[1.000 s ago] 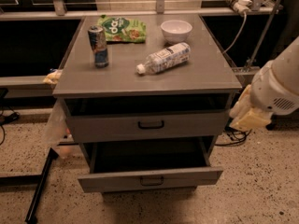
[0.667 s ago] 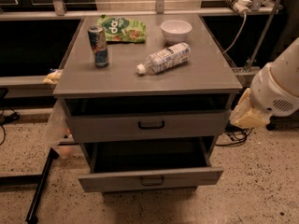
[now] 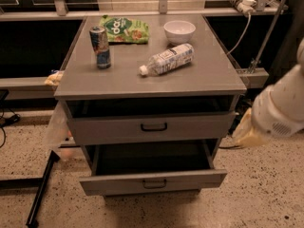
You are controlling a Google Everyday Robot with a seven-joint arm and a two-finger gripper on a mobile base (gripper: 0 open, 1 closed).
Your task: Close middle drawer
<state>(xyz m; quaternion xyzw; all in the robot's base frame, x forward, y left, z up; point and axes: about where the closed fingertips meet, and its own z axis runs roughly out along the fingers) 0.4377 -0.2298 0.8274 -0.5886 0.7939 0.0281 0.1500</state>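
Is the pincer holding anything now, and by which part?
Cannot be told: the pincer shows right of the cabinet, but only as a pale blur.

The end effector [image 3: 246, 131] hangs at the right, near the middle drawer [image 3: 154, 183], and it's only a pale blur. Its arm [image 3: 280, 106] runs off the right edge. The drawer's inside is lost in shadow.
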